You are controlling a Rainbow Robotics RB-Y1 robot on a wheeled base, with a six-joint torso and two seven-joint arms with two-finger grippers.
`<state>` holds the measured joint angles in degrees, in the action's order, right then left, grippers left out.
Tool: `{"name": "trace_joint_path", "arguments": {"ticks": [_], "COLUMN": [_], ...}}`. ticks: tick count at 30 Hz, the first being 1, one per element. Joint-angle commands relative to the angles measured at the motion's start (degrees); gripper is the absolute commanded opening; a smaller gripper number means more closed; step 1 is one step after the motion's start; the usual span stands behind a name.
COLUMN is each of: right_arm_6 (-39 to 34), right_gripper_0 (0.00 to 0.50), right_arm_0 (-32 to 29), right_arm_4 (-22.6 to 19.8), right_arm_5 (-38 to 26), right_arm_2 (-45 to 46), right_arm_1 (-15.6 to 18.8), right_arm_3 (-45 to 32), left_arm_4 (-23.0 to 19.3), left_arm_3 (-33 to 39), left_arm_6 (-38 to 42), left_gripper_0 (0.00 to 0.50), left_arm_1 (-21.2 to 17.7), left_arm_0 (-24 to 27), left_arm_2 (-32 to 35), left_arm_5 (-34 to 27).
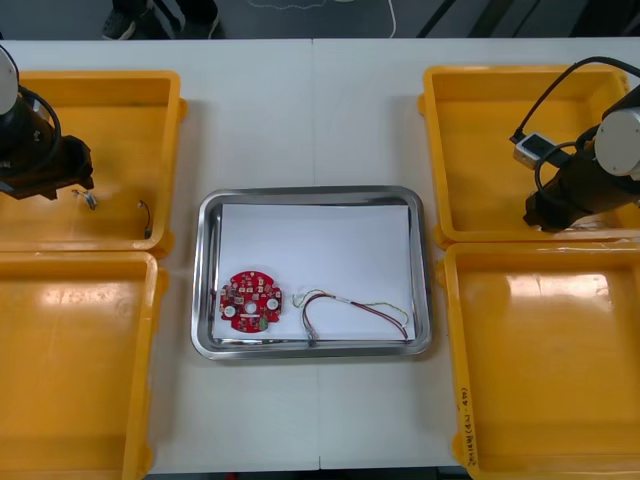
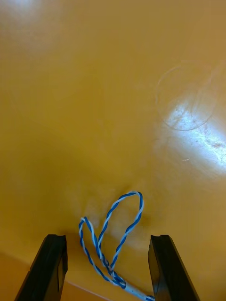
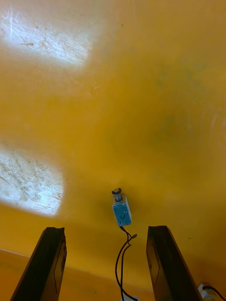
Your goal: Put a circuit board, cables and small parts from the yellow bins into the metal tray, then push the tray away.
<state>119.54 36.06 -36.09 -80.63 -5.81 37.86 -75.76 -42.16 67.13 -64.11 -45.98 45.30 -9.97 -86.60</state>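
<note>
Status: left tool (image 3: pixel 106 229) is positioned low inside the far left yellow bin (image 1: pixel 100 85), fingers spread wide. A small blue part (image 3: pixel 121 212) with a metal pin and black leads is seen on the bin floor between them, not clamped. Right tool (image 2: pixel 108 237) is likewise spread open, low in the far right yellow bin (image 1: pixel 480 80). A twisted blue and white cable (image 2: pixel 112 269) is looped on the floor between its fingers, ungripped. The metal tray (image 1: pixel 200 270), white inside, is set on the table (image 1: pixel 310 120) between the bins. A round red circuit board (image 1: pixel 251 300) is laid in its near left corner, with a thin reddish cable (image 1: pixel 345 300) just beside it.
</note>
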Motion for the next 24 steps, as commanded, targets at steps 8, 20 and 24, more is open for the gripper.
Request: {"name": "trace_joint_path", "arguments": {"ticks": [8, 20, 24], "right_arm_6": [-2.2, -2.7, -2.7], "right_gripper_0": [0.348, 0.0, 0.0], "right_arm_0": [1.4, 3.4, 4.9], "right_arm_4": [-0.2, 0.3, 0.6], "right_arm_5": [1.2, -1.3, -3.0], "right_arm_2": [-1.3, -1.2, -1.1], "right_arm_1": [-0.8, -0.8, -0.7], "right_arm_3": [2.1, 2.1, 2.1], "left_arm_4": [1.3, 1.2, 1.1], "left_arm_3": [-3.9, -6.7, -7.8], "left_arm_6": [7.4, 7.7, 7.2], "left_gripper_0": [0.5, 0.5, 0.5], "left_arm_1": [3.0, 4.2, 4.4], "left_arm_0": [3.5, 3.5, 3.5], "left_arm_2": [1.9, 1.9, 2.0], "left_arm_5": [3.7, 5.0, 5.7]}}
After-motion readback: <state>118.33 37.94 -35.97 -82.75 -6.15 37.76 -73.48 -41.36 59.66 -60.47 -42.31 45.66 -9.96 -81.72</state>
